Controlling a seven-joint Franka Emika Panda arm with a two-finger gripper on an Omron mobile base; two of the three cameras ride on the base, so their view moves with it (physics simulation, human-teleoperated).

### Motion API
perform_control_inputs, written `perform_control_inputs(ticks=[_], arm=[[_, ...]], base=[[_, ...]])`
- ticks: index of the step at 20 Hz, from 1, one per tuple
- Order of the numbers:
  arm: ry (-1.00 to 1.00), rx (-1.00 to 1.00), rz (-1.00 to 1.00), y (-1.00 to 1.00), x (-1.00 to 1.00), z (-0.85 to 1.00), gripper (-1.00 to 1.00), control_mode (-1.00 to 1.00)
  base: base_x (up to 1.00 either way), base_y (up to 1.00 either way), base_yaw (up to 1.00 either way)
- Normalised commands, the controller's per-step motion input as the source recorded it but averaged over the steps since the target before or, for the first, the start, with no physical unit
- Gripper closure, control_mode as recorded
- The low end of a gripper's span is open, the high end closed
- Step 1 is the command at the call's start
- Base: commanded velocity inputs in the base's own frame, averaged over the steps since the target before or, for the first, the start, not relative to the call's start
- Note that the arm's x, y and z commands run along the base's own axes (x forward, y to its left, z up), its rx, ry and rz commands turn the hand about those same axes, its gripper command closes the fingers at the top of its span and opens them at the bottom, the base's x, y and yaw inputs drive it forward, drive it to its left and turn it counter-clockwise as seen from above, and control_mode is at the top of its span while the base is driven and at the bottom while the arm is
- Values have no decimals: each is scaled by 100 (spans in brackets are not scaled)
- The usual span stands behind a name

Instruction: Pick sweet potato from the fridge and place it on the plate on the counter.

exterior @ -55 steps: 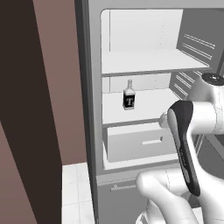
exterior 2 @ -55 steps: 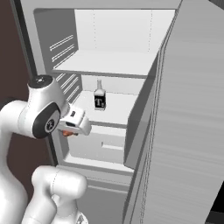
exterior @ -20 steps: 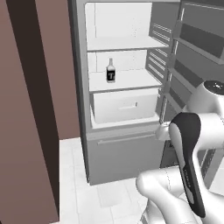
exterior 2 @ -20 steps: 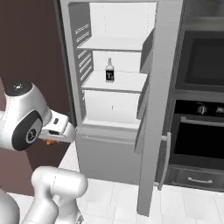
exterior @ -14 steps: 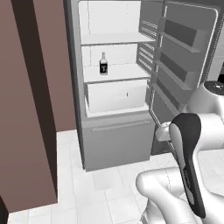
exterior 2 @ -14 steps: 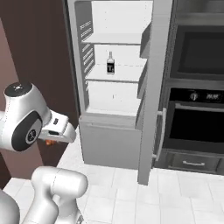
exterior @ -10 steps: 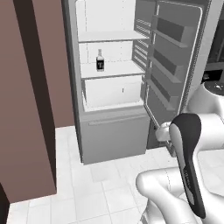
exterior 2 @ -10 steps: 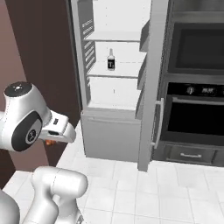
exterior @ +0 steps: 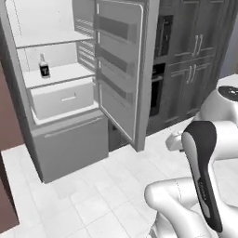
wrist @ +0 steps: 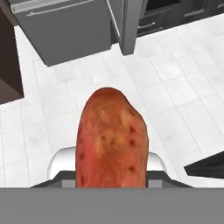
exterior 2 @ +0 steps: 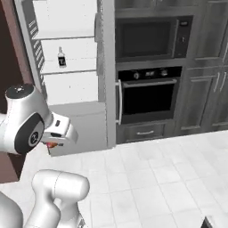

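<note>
The sweet potato (wrist: 111, 140), reddish-orange with dark specks, stands large in the middle of the hand view, and my gripper (exterior 2: 52, 144) is shut on it. In the right base view a sliver of the sweet potato (exterior 2: 51, 144) peeks out under the white hand, held low over the tiled floor, well away from the fridge (exterior 2: 84, 118). The fridge (exterior: 65, 135) stands open at the left, its door (exterior: 118, 69) swung wide. The plate is out of view, but a corner of the counter shows at the right edge of the hand view.
A pale bottle (exterior: 44, 66) with a black label stands on a fridge shelf, above the white drawer (exterior: 62, 98). To the right of the fridge are a wall oven (exterior 2: 149, 100), a microwave (exterior 2: 149, 40) and dark cabinets (exterior: 193, 79). White floor tiles (exterior 2: 147, 178) spread ahead.
The base has backed off and turned right, so the fridge has slid left and shrunk while the oven and cabinets came into view. The sweet potato stays in the gripper.
</note>
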Motion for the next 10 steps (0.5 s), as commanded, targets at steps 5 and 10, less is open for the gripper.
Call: perform_control_inputs(ticks=[5, 10], arm=[[0, 0, 0, 0, 0, 0, 100, 100], [0, 0, 0, 0, 0, 0, 100, 100]], base=[[-16, 3, -98], [-8, 0, -100]])
